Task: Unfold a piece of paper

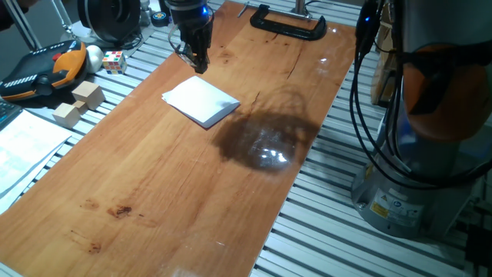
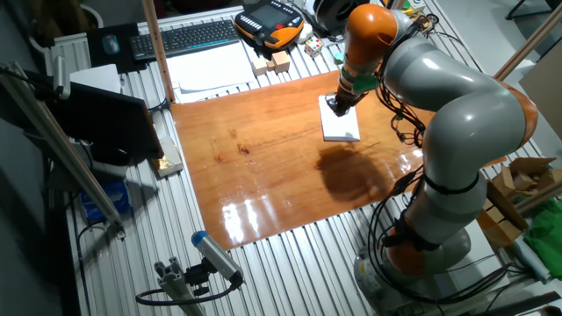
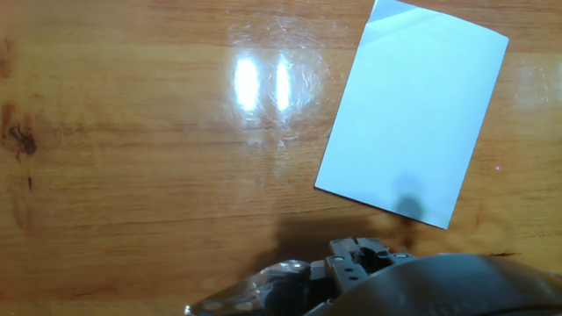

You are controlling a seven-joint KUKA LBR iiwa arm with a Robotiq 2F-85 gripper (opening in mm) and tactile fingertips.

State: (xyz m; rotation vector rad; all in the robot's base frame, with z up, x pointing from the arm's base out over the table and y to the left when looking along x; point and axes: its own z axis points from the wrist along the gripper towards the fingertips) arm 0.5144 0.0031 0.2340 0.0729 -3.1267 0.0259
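The piece of paper [image 1: 201,101] is a plain white sheet lying folded and flat on the wooden tabletop [image 1: 154,185]. It also shows in the other fixed view [image 2: 340,120] and in the hand view [image 3: 413,114], at the upper right. My gripper [image 1: 200,63] hangs just beyond the paper's far edge, well above the wood, and holds nothing. Its fingers look closed together, coming to a point. In the other fixed view the gripper [image 2: 337,106] is over the paper's far corner. In the hand view only the gripper's base [image 3: 360,259] shows at the bottom, with its shadow touching the paper's near edge.
A black clamp [image 1: 288,23] lies at the table's far end. To the left are small wooden blocks [image 1: 77,104], a Rubik's cube [image 1: 114,61], a teach pendant [image 1: 42,69] and printed sheets [image 1: 27,142]. A keyboard [image 2: 189,37] lies off the table. The robot base [image 1: 415,185] stands on the right.
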